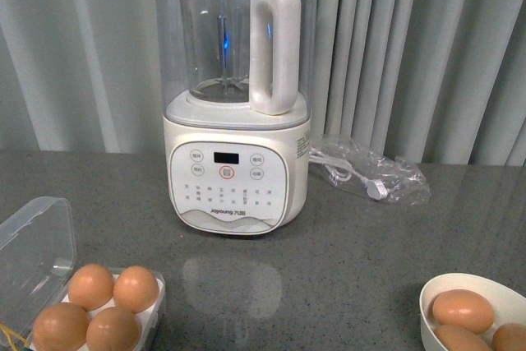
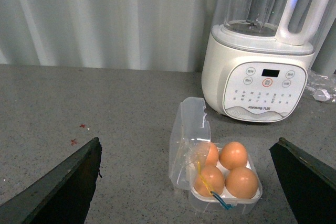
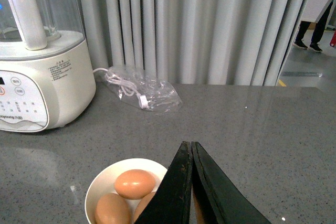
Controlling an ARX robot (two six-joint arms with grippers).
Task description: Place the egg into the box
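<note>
The box (image 1: 34, 242) is a clear plastic carton with its lid standing open, at the front left of the grey table. Every cup of its white tray holds a brown egg (image 1: 136, 287). In the left wrist view the box (image 2: 185, 129) lies ahead of my left gripper (image 2: 188, 141), which is open, empty and clear of it. Yellow and blue threads (image 2: 212, 192) hang at its near corner. My right gripper (image 3: 188, 144) is shut and empty, at the right side of a white bowl (image 3: 102, 179). Neither gripper shows in the front view.
The white bowl (image 1: 434, 287) at the front right holds three more brown eggs (image 3: 135, 183). A large white blender (image 1: 234, 170) stands mid-table, and a plastic bag with a cable (image 1: 370, 172) lies to its right. Grey curtains hang behind.
</note>
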